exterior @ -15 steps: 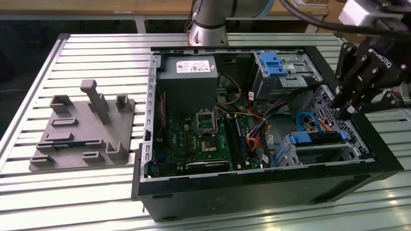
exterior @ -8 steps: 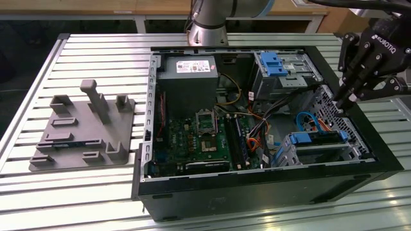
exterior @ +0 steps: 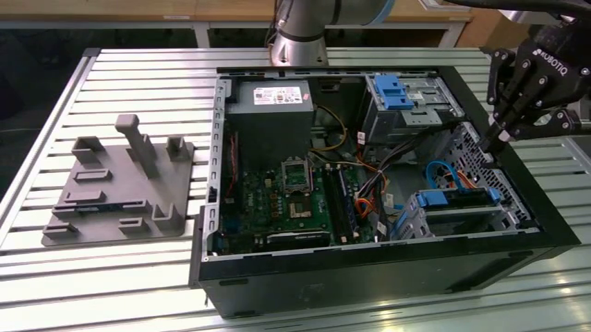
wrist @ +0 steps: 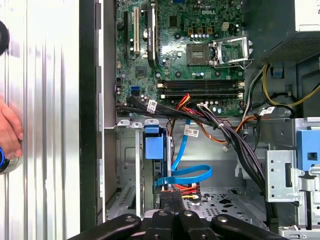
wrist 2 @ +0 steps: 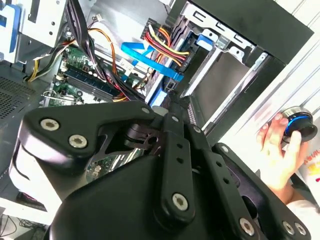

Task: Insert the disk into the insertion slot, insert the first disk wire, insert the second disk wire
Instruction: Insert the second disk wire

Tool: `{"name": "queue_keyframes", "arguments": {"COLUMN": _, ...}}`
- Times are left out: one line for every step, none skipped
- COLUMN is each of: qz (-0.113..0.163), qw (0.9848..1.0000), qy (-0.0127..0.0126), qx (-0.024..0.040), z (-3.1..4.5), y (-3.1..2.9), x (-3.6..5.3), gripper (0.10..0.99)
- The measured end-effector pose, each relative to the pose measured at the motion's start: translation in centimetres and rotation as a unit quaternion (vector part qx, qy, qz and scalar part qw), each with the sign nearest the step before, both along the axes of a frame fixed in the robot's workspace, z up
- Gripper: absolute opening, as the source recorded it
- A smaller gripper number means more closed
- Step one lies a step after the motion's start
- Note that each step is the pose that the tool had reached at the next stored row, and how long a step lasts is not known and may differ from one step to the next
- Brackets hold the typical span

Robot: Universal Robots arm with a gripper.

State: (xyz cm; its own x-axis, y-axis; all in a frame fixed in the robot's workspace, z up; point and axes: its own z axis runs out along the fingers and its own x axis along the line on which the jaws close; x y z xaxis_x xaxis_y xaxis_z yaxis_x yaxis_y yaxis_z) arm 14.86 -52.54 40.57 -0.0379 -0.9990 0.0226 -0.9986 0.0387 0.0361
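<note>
With the black computer case (exterior: 388, 270) lying open on the slatted metal table (exterior: 138, 263), the gripper (exterior: 499, 143) hangs right over the disk end of it.

Going down in size: green motherboard (exterior: 286, 207), then the insertion slot (exterior: 461, 214), a silver bay near the exterior view's right, with the disk (wrist: 154, 150) already sitting inside in its blue carrier. A blue flat cable (wrist: 187, 172) runs to the disk's connector end. The gripper's fingers (wrist: 172, 200) are pinched together, tips down at that connector; they haven't got hold of anything. A person's hand (wrist 2: 277, 152) holds a round knob beside the case.
</note>
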Motion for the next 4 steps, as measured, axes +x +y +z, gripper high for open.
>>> {"name": "queue_keyframes", "arguments": {"qz": 0.0, "qw": 1.0, "qy": 0.0, "qx": 0.0, "z": 0.0, "y": 0.0, "x": 0.0, "gripper": 0.102}}
{"name": "queue_keyframes", "arguments": {"qz": 0.0, "qw": 1.0, "qy": 0.0, "qx": 0.0, "z": 0.0, "y": 0.0, "x": 0.0, "gripper": 0.102}}
{"name": "queue_keyframes", "arguments": {"qz": 0.0, "qw": 1.0, "qy": 0.0, "qx": 0.0, "z": 0.0, "y": 0.0, "x": 0.0, "gripper": 0.102}}
{"name": "queue_keyframes", "arguments": {"qz": 0.0, "qw": 1.0, "qy": 0.0, "qx": 0.0, "z": 0.0, "y": 0.0, "x": 0.0, "gripper": 0.102}}
